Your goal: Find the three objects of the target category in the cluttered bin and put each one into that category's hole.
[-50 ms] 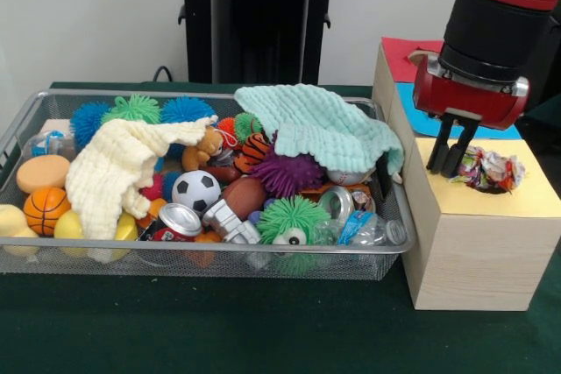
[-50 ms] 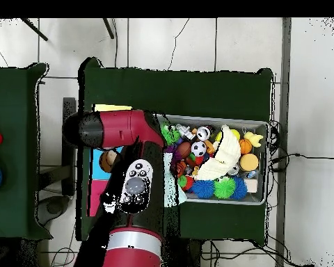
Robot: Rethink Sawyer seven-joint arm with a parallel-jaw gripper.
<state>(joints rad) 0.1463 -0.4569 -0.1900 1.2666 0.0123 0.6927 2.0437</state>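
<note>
My gripper (image 1: 449, 164) hangs over the yellow panel (image 1: 526, 201) of the wooden box (image 1: 478, 256), to the right of the wire bin (image 1: 210, 253). Its two black fingers point down with a narrow gap and nothing between them. A crumpled, colourful wrapper (image 1: 489, 169) sits in the yellow panel's hole, just right of the fingertips. The bin holds a silver can (image 1: 180, 219), a clear plastic bottle (image 1: 368, 229), a soccer ball (image 1: 195, 190) and a small basketball (image 1: 46, 209). In the overhead view the red arm (image 2: 131, 184) hides the gripper and most of the box.
A mint cloth (image 1: 320, 124) and a cream cloth (image 1: 118, 168) drape over spiky balls and other toys in the bin (image 2: 264, 125). Behind the yellow panel lie a blue panel (image 1: 410, 116) and a red one (image 1: 405, 54). The box stands close to the bin's right end.
</note>
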